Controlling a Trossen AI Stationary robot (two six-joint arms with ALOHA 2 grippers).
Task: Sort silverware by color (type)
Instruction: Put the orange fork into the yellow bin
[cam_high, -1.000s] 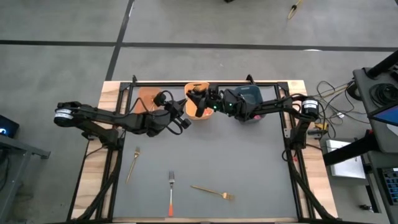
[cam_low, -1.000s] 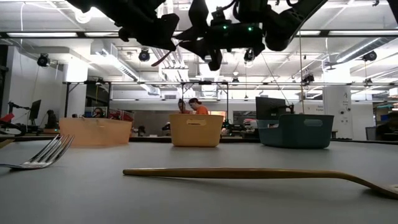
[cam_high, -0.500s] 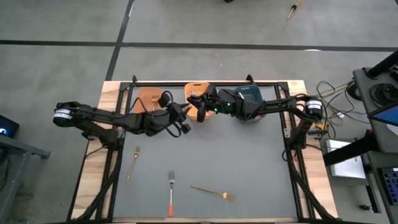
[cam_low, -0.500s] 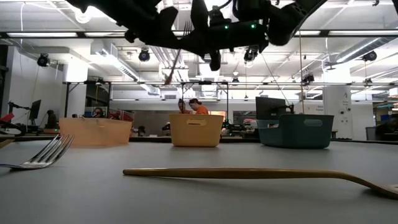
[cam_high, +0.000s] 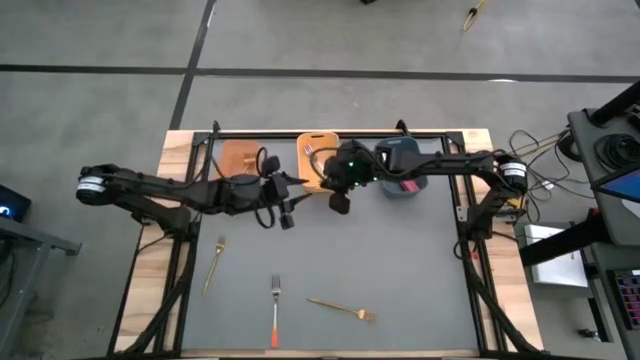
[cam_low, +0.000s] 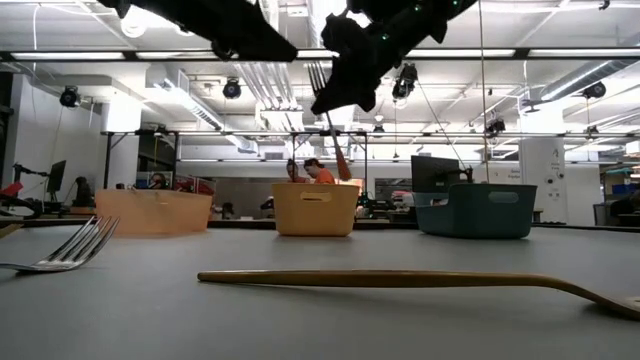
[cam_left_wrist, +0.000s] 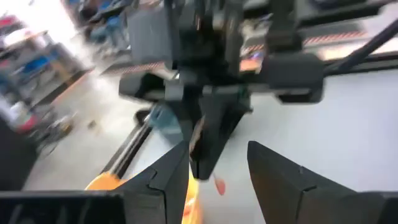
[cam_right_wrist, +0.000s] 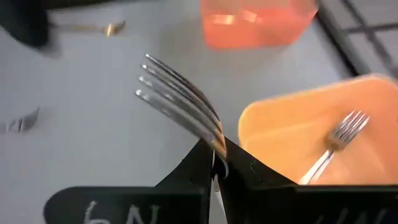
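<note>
1. The right gripper is pressed together on a fork, which it pinches near the neck, with the tines sticking out past the fingertips.
2. In the low view this fork hangs almost upright, tines up and reddish handle down, its long axis steep.
3. The yellow bin lies just at 11 o'clock from this gripper; another fork already lies in it.
4. The left gripper stands spread and empty, just at 9 o'clock from the right one.
5. The teal bin is at 2 o'clock, the orange bin at 10 o'clock.
6. Three forks remain near the table's front edge: a gold one, an orange-handled one and a second gold one.
</note>
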